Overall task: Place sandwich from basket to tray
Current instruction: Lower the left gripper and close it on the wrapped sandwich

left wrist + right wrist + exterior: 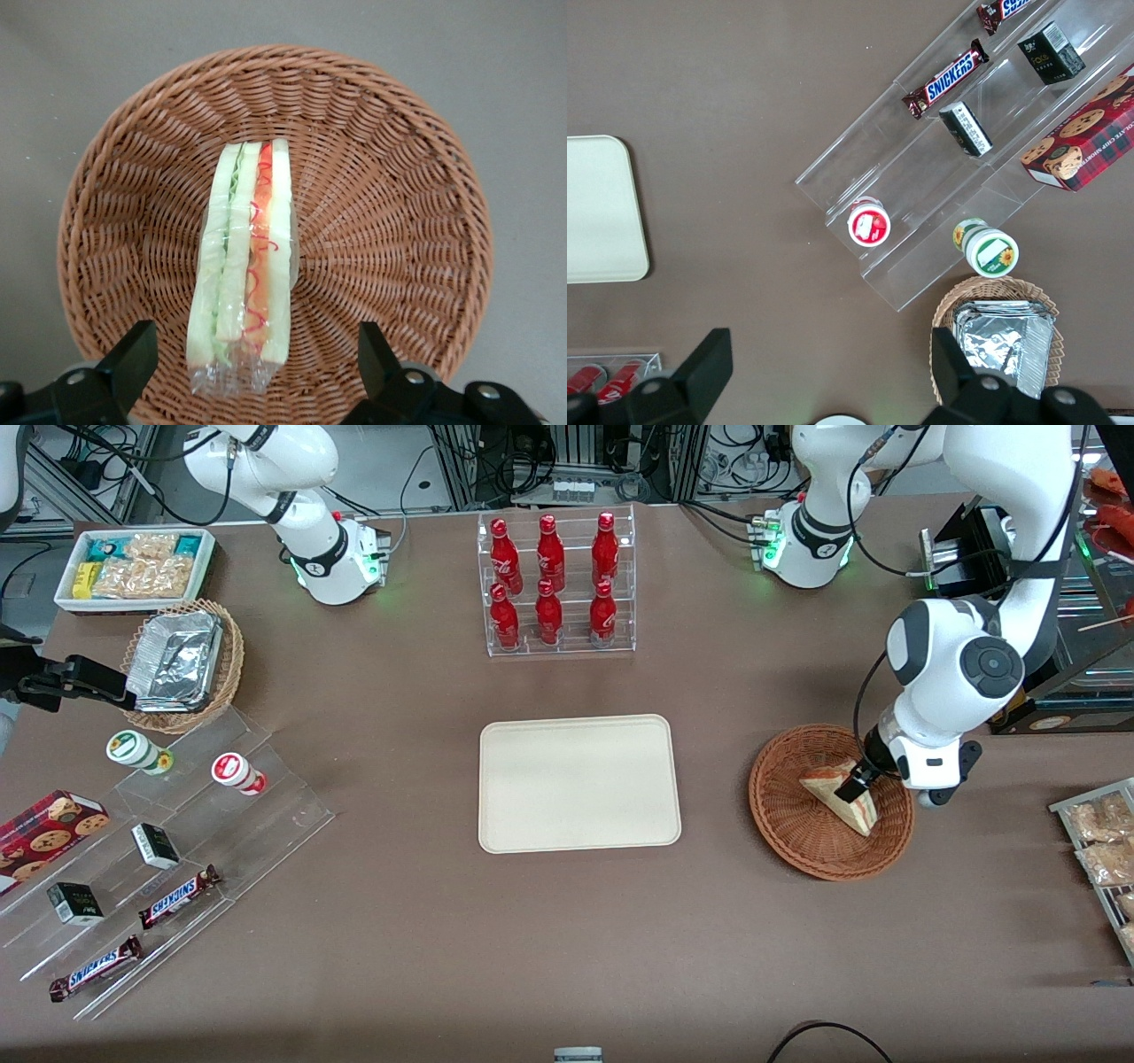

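Sandwich (244,266): a wrapped wedge standing on edge in the basket, cut face up; pale bread, green and red-orange filling in stripes, clear film crinkled at one end.
Why it sits so: upright, its two flat bread faces are offered to a sideways pinch, which probably suits a two-finger grasp.
Gripper (252,359): well above the basket, fingers spread wide, one on either side of the sandwich, not touching it; nothing is held.
Basket (780,815): round, shallow, reddish-brown wicker with ribbed weave, toward the working arm's end of the table.
Tray (579,783): flat cream rectangle, rounded corners, low rim, smooth and bare; well apart from the basket, mid-table.
Table (425,939): matte brown cloth.
Step, as I judge: lowering to the sandwich comes next; the slick film may slip.
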